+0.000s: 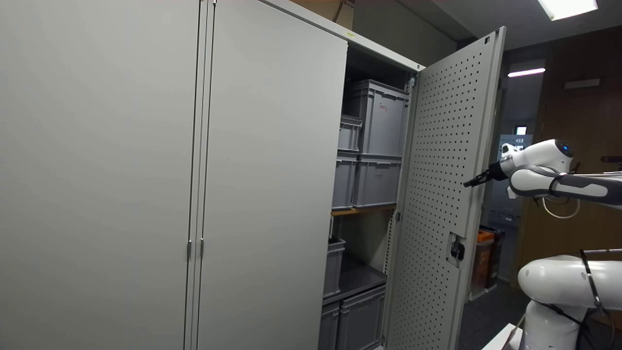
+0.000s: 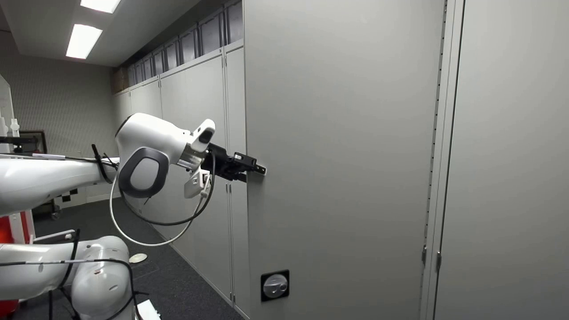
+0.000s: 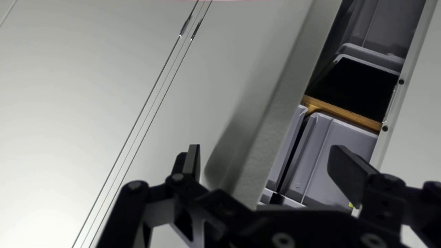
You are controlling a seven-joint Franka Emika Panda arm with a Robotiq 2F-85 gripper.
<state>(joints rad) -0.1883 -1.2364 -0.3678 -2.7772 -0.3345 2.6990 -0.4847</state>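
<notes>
A tall grey cabinet door stands swung open, its perforated inner side showing in one exterior picture and its plain outer face in another. My black gripper is at the door's free edge with jaws wide apart. One finger lies over the outer face; the second passes behind the edge, partly hidden. In the wrist view the door edge runs between the spread fingers, with a shadow on the face beside one finger. Whether either finger touches the door cannot be told. Below the gripper is the door's round lock handle.
Behind the door, grey storage boxes stand on an orange-edged shelf, also visible past the fingers in the wrist view. A closed door covers the cabinet's other half. A loose cable hangs under the wrist. More cabinets line the wall.
</notes>
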